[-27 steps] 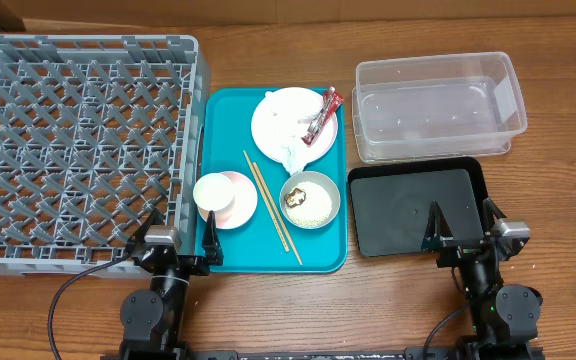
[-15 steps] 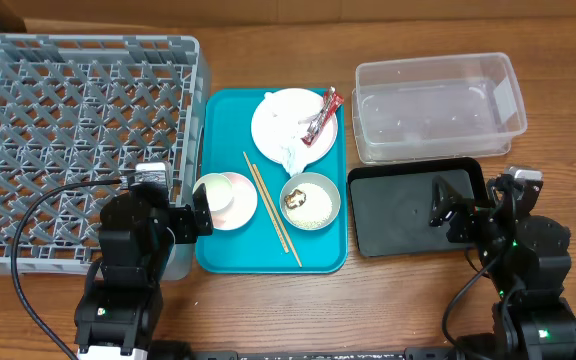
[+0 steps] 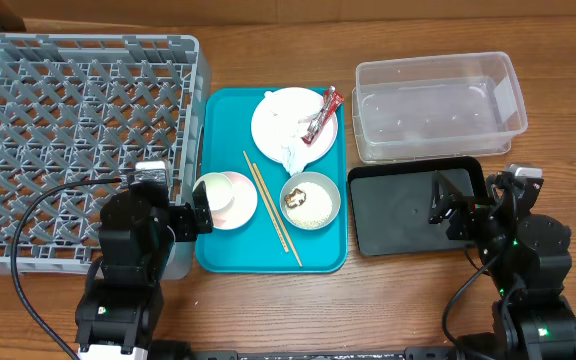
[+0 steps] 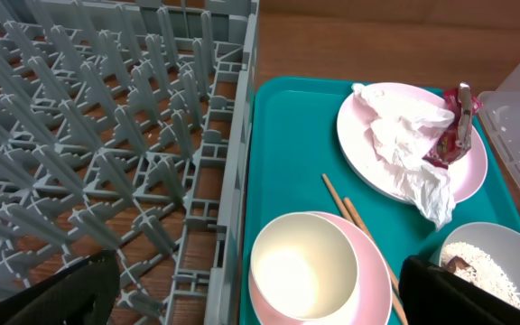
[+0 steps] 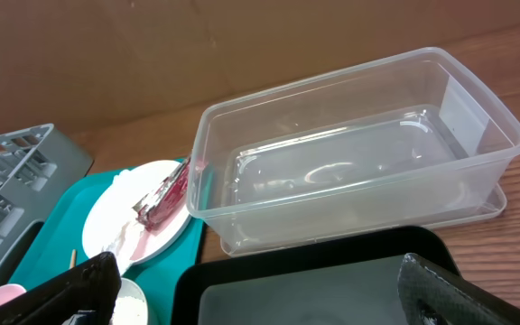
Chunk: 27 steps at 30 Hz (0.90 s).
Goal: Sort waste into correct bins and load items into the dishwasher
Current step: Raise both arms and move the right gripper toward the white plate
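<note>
A teal serving tray holds a white plate with a red wrapper and a crumpled napkin. It also holds a white cup on a pink saucer, two chopsticks, and a grey bowl of rice with brown bits. The grey dish rack is on the left. The clear tub and black tray are on the right. My left gripper is open and empty, just before the cup. My right gripper is open and empty over the black tray.
The rack wall runs right beside the teal tray's left edge. The clear tub stands close behind the black tray. Bare wooden table lies along the front edge, with a cable looping at the left.
Both arms have risen from the front edge and moved forward, the left toward the cup and saucer, the right over the black tray. No object has moved.
</note>
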Each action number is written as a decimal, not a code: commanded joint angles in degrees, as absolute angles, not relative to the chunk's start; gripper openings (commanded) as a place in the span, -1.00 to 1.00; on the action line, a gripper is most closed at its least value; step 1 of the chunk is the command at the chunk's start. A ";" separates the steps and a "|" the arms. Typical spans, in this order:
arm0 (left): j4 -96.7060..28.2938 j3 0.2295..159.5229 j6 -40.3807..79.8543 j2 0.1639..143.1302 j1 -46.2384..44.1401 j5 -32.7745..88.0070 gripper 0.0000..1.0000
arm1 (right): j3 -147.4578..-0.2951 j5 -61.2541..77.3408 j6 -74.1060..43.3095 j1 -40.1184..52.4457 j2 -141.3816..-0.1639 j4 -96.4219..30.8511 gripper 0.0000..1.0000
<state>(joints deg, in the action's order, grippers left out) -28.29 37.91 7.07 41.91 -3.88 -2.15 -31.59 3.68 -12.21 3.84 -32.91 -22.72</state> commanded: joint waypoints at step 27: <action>-66.02 67.00 7.92 62.50 -3.64 3.03 1.00 | -73.65 8.71 -12.21 3.77 -67.90 -62.74 1.00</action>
<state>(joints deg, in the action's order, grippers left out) -64.77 65.17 7.35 62.24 -3.86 1.98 -71.07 7.64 -12.21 3.84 -67.57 -62.74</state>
